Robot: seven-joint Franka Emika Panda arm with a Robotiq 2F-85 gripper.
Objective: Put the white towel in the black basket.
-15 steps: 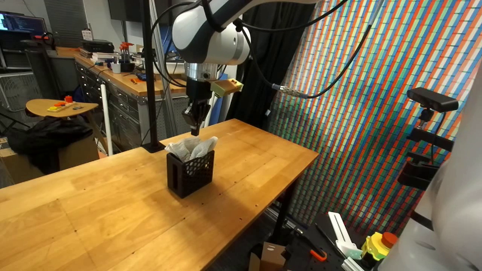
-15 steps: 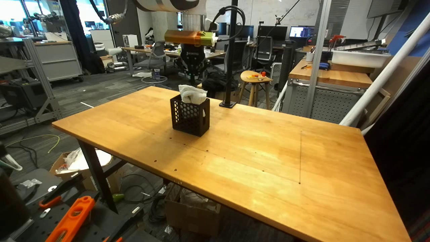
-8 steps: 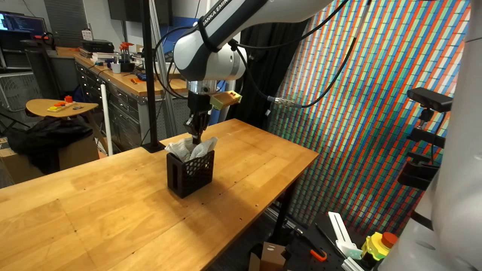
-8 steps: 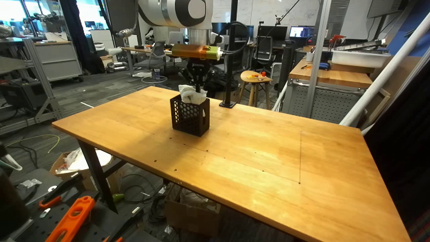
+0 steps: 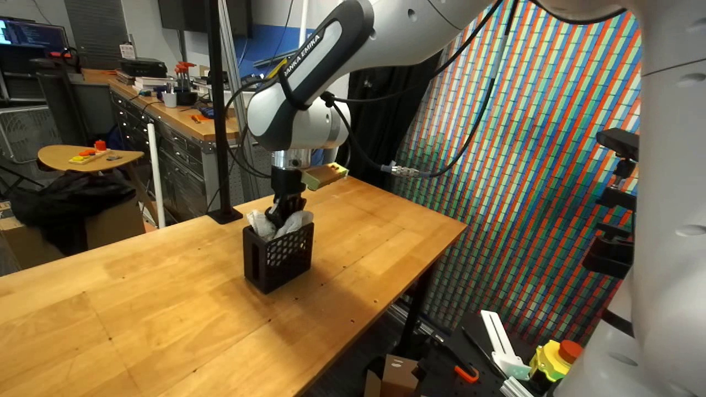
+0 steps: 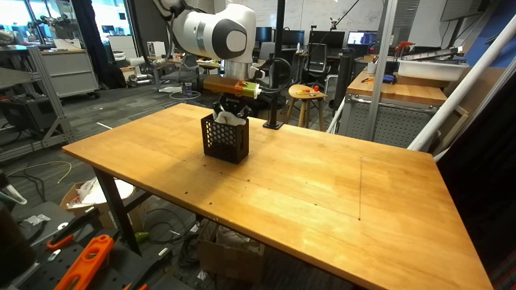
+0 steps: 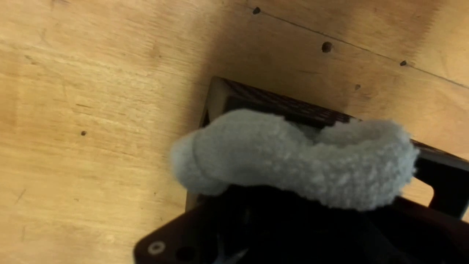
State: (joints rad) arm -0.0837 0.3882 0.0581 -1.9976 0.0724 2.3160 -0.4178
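Observation:
The white towel (image 5: 298, 221) is bunched inside the black basket (image 5: 289, 256), its folds sticking up above the rim. In an exterior view the towel (image 6: 229, 118) also shows over the rim of the basket (image 6: 221, 139). My gripper (image 5: 287, 212) points straight down into the middle of the towel, between its two raised folds. Its finger linkages are drawn in as when shut; the fingertips are hidden by towel and basket. In the wrist view the towel (image 7: 256, 146) lies against the dark fingers (image 7: 293, 223), with the basket rim (image 7: 282, 97) behind it.
The basket stands upright on the wooden table (image 5: 165, 309). A black post (image 6: 275, 80) rises from the table's edge close to the basket and the arm. Cables (image 5: 463, 149) hang from the arm.
My gripper came down from above the basket into the towel, shut in the earlier frames. The towel's folds sit lower, and the basket has shifted slightly.

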